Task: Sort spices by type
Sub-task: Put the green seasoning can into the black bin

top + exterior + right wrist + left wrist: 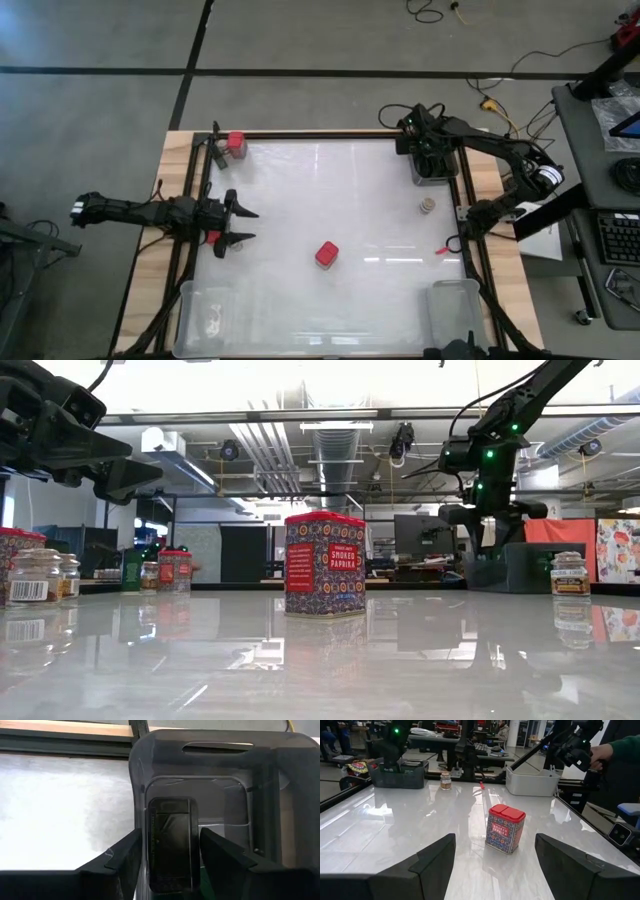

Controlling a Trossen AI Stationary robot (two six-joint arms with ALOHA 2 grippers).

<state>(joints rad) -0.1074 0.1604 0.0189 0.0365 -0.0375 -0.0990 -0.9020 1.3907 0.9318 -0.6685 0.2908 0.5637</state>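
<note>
A red-topped paprika tin stands on the white table, a little near of its middle; it also shows in the low view and the left wrist view. My left gripper is open at the table's left side, pointing at that tin from a distance. My right gripper is open at the far right, pointing down into a dark bin. Its fingers stand close on either side of a black jar lying in the bin. A round tan-lidded jar stands near that bin.
Another red-topped tin stands at the far left corner. Several jars stand at the left, below my left arm. Two clear bins sit at the near edge. A small red thing lies at the right. A person's green sleeve shows beyond the table.
</note>
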